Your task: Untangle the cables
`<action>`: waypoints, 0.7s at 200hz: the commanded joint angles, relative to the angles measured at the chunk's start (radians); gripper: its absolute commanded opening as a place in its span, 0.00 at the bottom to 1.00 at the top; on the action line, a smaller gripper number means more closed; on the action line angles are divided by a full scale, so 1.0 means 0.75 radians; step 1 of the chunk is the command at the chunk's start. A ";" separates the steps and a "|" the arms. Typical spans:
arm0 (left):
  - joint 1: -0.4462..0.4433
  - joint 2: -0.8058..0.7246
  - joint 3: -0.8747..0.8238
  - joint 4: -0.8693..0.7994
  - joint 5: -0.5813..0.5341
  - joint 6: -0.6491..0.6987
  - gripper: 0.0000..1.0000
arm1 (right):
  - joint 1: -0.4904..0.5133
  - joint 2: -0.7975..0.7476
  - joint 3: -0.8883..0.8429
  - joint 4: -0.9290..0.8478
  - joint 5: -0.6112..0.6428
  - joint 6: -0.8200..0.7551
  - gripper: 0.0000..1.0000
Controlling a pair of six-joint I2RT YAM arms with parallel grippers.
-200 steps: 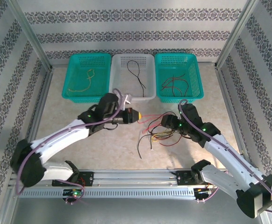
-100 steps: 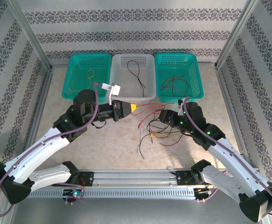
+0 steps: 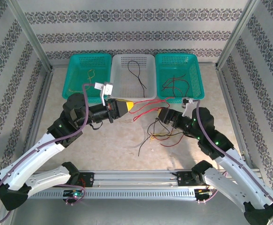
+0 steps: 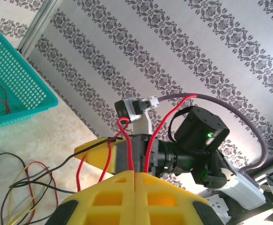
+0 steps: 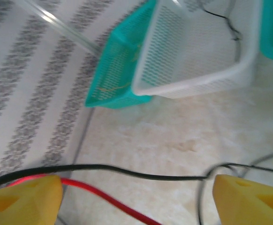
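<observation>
The cables lie as a loose tangle of red, black and yellow strands on the table between the arms. My left gripper is shut on a red cable, which stretches right from its yellow fingers toward the right teal basket. In the left wrist view the gripper pinches a loop of that red cable. My right gripper hovers at the tangle's upper edge. It is open in the right wrist view, with a black cable and a red cable crossing between its fingers.
Three baskets line the back: a teal basket with a yellow wire, a white basket with a black wire, and a teal basket with red and black wires. Metal frame posts and patterned walls enclose the table.
My left gripper pulled back to the left and up with the red cable, drawing it out of the tangle. The right gripper moved a little toward the baskets.
</observation>
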 commanded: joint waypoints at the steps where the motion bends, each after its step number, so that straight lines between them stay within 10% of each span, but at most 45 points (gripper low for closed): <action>1: 0.012 -0.025 -0.039 0.233 -0.013 -0.069 0.00 | 0.072 -0.039 -0.041 0.273 -0.060 0.024 0.88; 140: 0.012 -0.016 -0.310 0.846 -0.131 -0.315 0.00 | 0.425 0.157 -0.159 0.736 0.388 0.187 0.80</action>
